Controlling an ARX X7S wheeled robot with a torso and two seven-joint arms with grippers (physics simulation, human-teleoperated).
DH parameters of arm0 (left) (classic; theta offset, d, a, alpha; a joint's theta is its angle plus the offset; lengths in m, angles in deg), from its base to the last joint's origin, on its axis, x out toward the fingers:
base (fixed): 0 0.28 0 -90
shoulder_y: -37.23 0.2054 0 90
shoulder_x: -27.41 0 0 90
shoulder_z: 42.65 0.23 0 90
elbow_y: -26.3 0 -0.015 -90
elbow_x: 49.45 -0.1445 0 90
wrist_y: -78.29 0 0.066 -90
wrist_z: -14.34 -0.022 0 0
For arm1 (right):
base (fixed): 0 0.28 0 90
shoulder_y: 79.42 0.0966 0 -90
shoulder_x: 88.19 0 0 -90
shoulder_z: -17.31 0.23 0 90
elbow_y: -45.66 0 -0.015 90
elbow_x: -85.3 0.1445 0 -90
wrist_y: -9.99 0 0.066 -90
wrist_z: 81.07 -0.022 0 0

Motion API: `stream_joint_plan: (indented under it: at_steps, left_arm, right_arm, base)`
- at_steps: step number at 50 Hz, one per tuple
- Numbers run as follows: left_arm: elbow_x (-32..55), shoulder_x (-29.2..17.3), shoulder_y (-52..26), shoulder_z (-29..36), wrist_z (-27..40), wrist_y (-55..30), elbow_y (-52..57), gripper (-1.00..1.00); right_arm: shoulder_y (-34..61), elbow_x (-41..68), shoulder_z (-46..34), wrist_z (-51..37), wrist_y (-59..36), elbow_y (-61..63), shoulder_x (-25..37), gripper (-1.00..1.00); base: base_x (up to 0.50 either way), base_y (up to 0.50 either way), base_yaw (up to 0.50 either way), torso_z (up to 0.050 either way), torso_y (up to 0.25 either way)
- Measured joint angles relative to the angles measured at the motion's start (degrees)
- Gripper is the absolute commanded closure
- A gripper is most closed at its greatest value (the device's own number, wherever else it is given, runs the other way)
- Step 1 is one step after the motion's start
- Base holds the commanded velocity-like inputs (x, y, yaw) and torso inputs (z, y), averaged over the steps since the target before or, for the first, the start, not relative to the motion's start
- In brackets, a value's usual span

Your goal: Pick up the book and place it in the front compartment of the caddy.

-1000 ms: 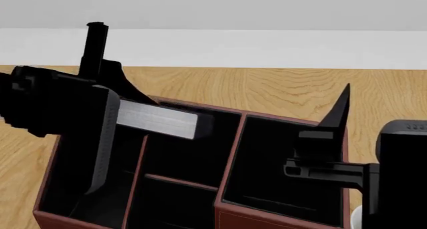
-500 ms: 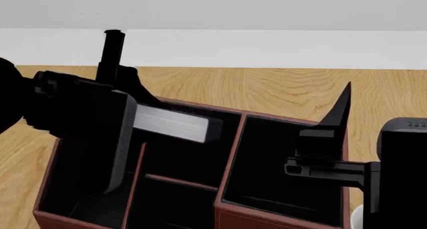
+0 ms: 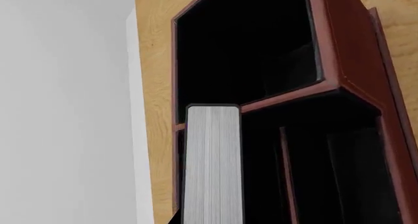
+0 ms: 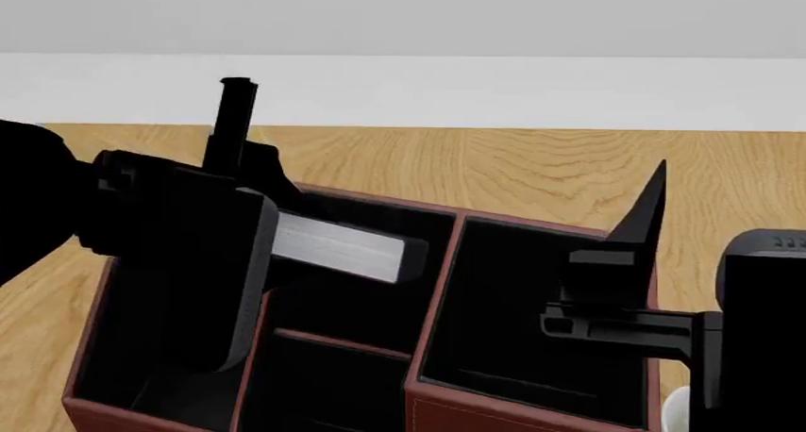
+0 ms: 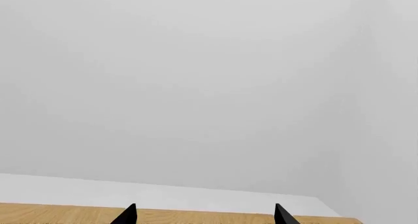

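Overhead, book point(image 4: 338, 246) above caddy point(image 4: 435, 295), right gripper's point(image 5: 203, 215) wrist sees mostly wall

A wooden counter point(image 4: 529, 168) with light grain is stretching across the head view and reaching back to a pale wall point(image 4: 403, 36). A white band point(image 4: 504, 92) is running along the wall's foot, just behind the counter's far edge. At the lower right edge, a small white sliver of a mug point(image 4: 674, 411) is showing.
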Motion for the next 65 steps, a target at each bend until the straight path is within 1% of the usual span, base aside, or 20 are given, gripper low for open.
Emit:
stream_joint_plan:
  at_steps: [15, 50, 58, 65]
  left_arm:
    - [-1.48, 2.2, 1.42, 0.61, -0.24, 3.19, -5.45, 1.0]
    - [-3.41, 8.89, 4.85, 1.03, -0.8, 11.6, -19.72, 1.0]
    - [-2.48, 10.55, 4.68, 0.85, -2.59, 14.94, -24.33, 1.0]
    - [-1.83, 13.06, 4.34, 0.38, -5.01, 20.19, -31.34, 1.0]
  right_arm:
    - [0.13, 0.63, -0.08, -0.47, 0.18, 0.15, 0.47, -1.0]
    - [-0.52, 2.2, 0.5, -1.48, 1.08, 0.75, 2.26, -1.0]
    - [-0.52, 2.4, 0.41, -1.62, 1.11, 0.69, 2.43, -1.0]
    - [0.26, 3.31, 0.2, -2.12, 0.86, 0.54, 2.66, -1.0]
  base:
    - [0.0, 0.0, 0.0, 0.0, 0.001]
    - [0.0, 0.0, 0.0, 0.0, 0.001]
    - [0.0, 0.0, 0.0, 0.0, 0.0]
    - [0.0, 0.0, -0.01, 0.0, 0.0]
